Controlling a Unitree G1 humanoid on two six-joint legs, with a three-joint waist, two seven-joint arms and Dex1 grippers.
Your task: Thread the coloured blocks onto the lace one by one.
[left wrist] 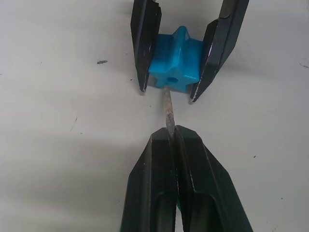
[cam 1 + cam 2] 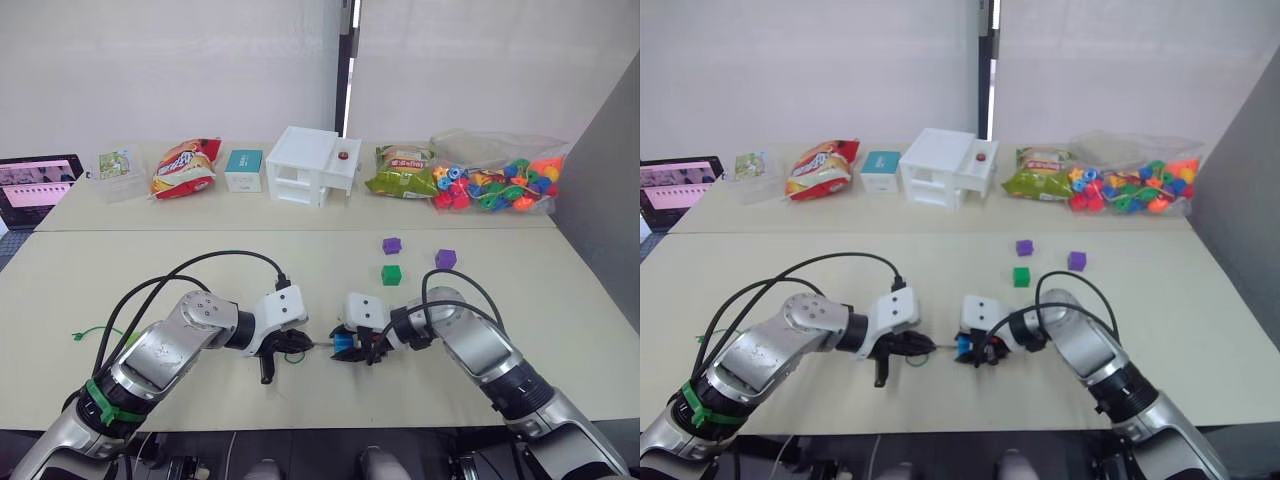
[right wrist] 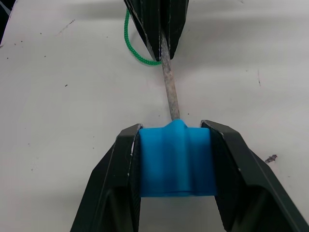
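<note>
My right gripper is shut on the blue flower-shaped block, holding it just above the table. My left gripper is shut on the stiff grey tip of the green lace. That tip points at the blue block and meets its face just under the hole, which still shows open. Both grippers face each other near the table's front middle, left gripper and right gripper. Two purple cubes and a dark green cube lie further back on the right. The lace's tail lies far left.
Along the back stand a tablet, a clear box, a snack bag, a teal box, a white drawer cabinet, a green snack bag and a clear bag of beads. Black cables loop over both arms.
</note>
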